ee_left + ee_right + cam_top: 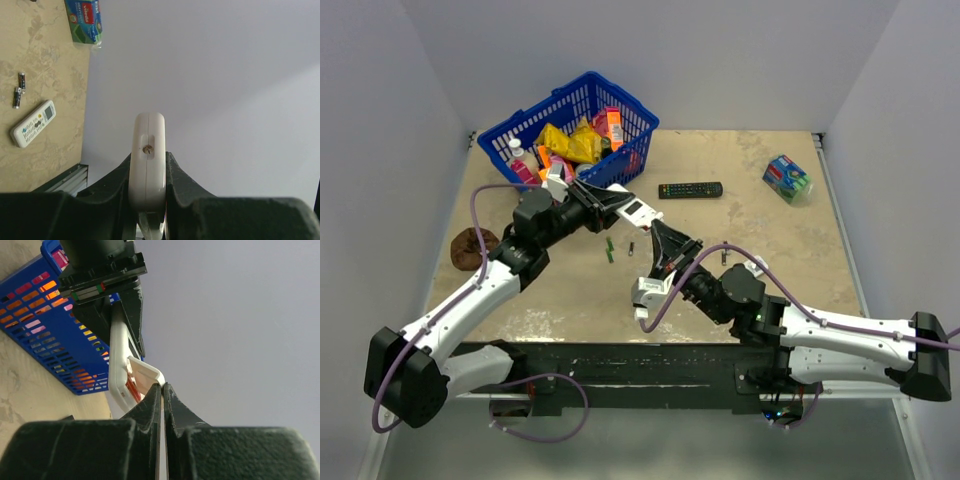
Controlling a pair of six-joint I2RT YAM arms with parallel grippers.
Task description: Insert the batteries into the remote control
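My left gripper (pixel 608 202) is shut on the small white remote control (pixel 636 210) and holds it above the table. In the left wrist view the remote (pixel 148 135) stands edge-on between the fingers. My right gripper (pixel 658 231) meets the remote's end. In the right wrist view it (pixel 162 386) is pinched on the thin white battery cover (pixel 147 371), which is lifted off the remote (pixel 118 365), with red showing underneath. Two green batteries (pixel 610 250) and dark batteries (pixel 631 248) (pixel 724 257) lie on the table. Two dark batteries (pixel 19 89) show in the left wrist view.
A blue basket (pixel 620 100) of packets stands at the back left. A long black remote (pixel 690 189) lies behind the grippers. A green sponge pack (pixel 787 178) is at the back right and a brown lump (pixel 472 245) at the left. A white remote with grey buttons (pixel 32 123) lies to the right of the grippers.
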